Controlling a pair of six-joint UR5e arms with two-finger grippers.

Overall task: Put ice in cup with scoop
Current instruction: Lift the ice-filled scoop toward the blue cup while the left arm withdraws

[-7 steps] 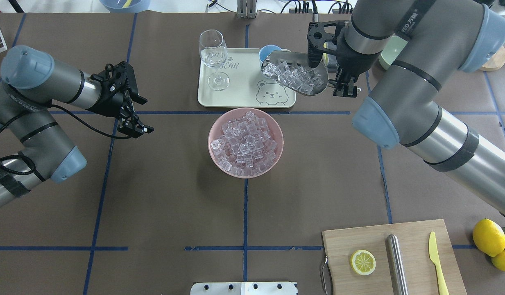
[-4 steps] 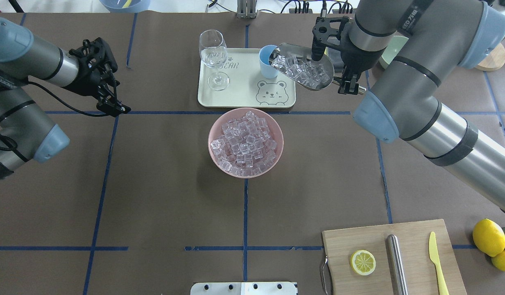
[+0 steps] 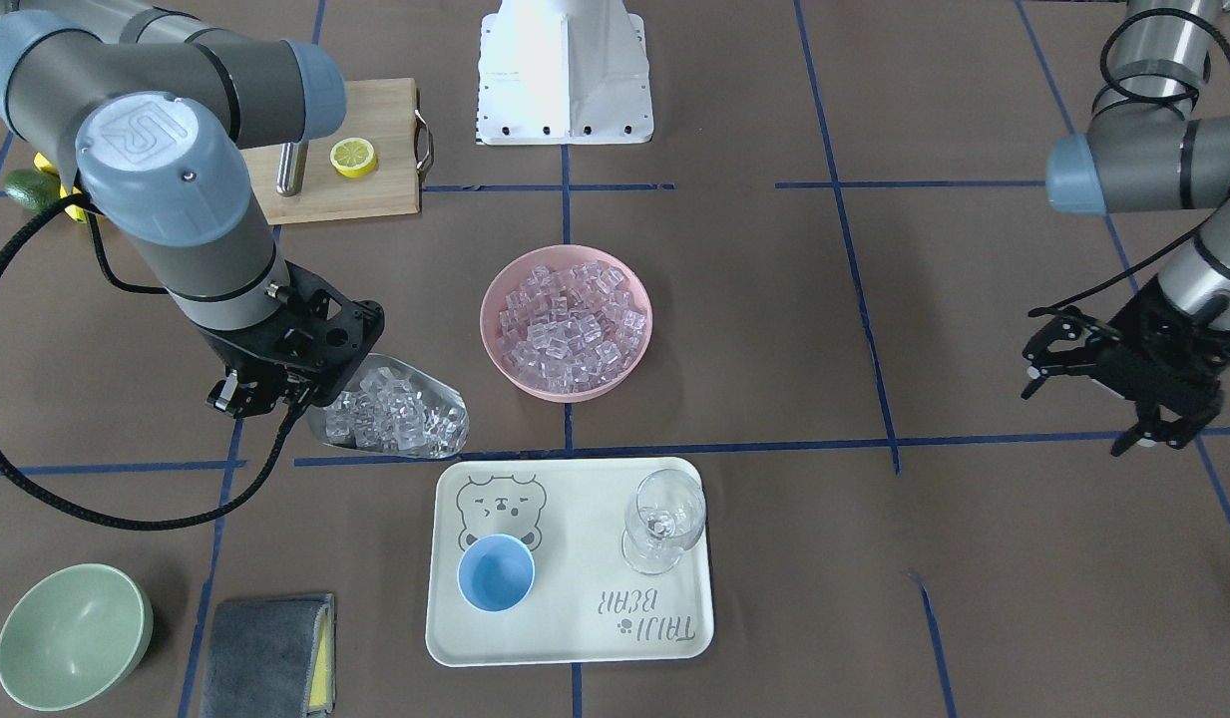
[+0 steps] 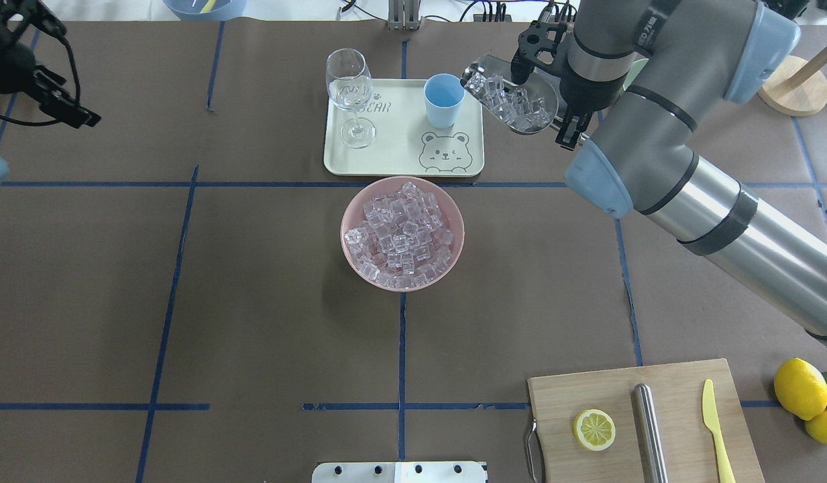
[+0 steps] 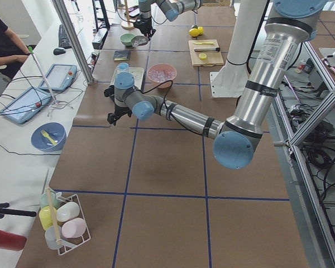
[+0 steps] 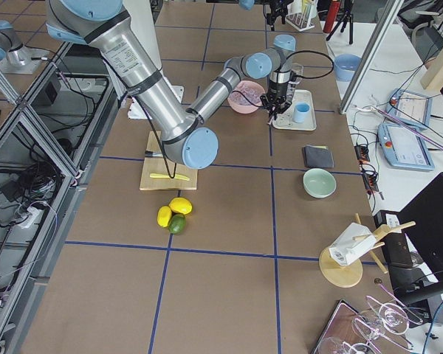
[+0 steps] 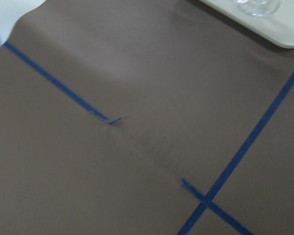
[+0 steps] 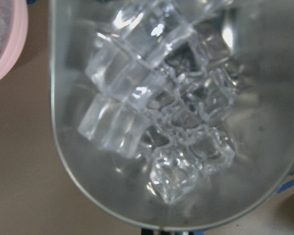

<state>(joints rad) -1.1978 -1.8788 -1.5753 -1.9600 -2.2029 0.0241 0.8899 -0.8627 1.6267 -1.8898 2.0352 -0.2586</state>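
The ice, small clear glassy cubes [image 4: 510, 104], lies heaped in the shiny stainless-steel scoop [image 4: 547, 100], which hangs above the table in the upper right-of-centre of the overhead view. The right wrist view looks straight into the trough, with cubes piled against its rounded wall. The scoop's open lip points toward the small round light-blue plastic cup [image 4: 444, 99] and shows just right of the cup's rim from overhead; in the front-facing view the scoop sits up and left of the cup, apart from it. The cup stands upright on the cream rectangular tray with a bear drawing [image 4: 400, 157], its inside showing only blue. A clear stemmed wine glass [image 4: 349, 94] stands on the same tray, to the cup's left in the overhead view.

The right gripper [image 4: 567, 131] has its jaws clamped on the handle end of the scoop, the handle itself mostly hidden. Below the tray in the overhead view sits a pink round bowl [image 4: 346, 228] full of more cubes.

The left gripper [image 3: 1083, 399] hangs at the right edge of the front-facing view, well apart from the tray, jaws spread and holding nothing.

A wooden cutting board [image 4: 675, 382] at the overhead view's lower right carries a lemon half [image 4: 594, 429], a steel cylinder [image 4: 650, 429] and a yellow knife [image 4: 715, 429].
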